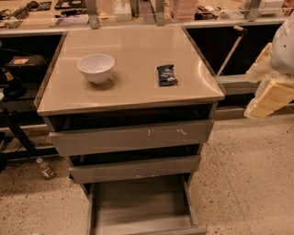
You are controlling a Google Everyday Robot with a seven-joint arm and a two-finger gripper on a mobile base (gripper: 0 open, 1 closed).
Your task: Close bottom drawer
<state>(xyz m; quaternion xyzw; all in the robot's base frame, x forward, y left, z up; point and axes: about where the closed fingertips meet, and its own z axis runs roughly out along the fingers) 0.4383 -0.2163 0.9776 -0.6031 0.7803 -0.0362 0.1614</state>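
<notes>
The bottom drawer (140,204) is the narrowest of three grey drawers under the beige cabinet top (133,87). It stands pulled far out toward me, its grey box interior open and empty, and its low front panel (151,231) is at the lower edge of the view. The middle drawer (135,168) and the scratched top drawer (131,137) stick out slightly. My gripper (268,98), cream and yellow, hangs at the right edge, higher than the cabinet top and well away from the bottom drawer.
A white bowl (96,68) and a dark snack packet (166,75) lie on the cabinet top. A counter with clutter (138,11) runs behind. Dark shelving and cables (16,87) stand at left; a small bottle (45,168) lies on the speckled floor.
</notes>
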